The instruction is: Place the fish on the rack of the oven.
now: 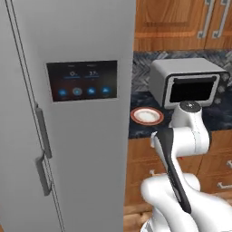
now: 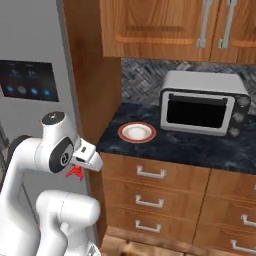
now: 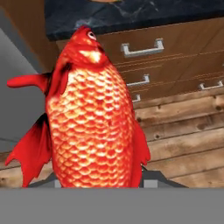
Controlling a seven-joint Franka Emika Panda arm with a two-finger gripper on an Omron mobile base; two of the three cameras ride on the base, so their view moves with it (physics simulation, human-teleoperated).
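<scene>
The red-orange fish (image 3: 92,118) stands in the middle of the hand view, head toward the counter and fins spread, with my gripper (image 3: 98,181) shut on its lower body. In the right base view a bit of the fish (image 2: 75,172) pokes out red below my gripper (image 2: 82,164), which hangs in front of the fridge's edge, left of the counter. The oven and its rack are out of view.
A tall grey fridge (image 1: 68,113) with a dark touch panel stands at the left. On the dark counter (image 2: 190,145) sit a white plate (image 2: 136,132) with a red-brown rim and a silver toaster oven (image 2: 205,102). Wooden drawers (image 2: 150,175) run below, cabinets above.
</scene>
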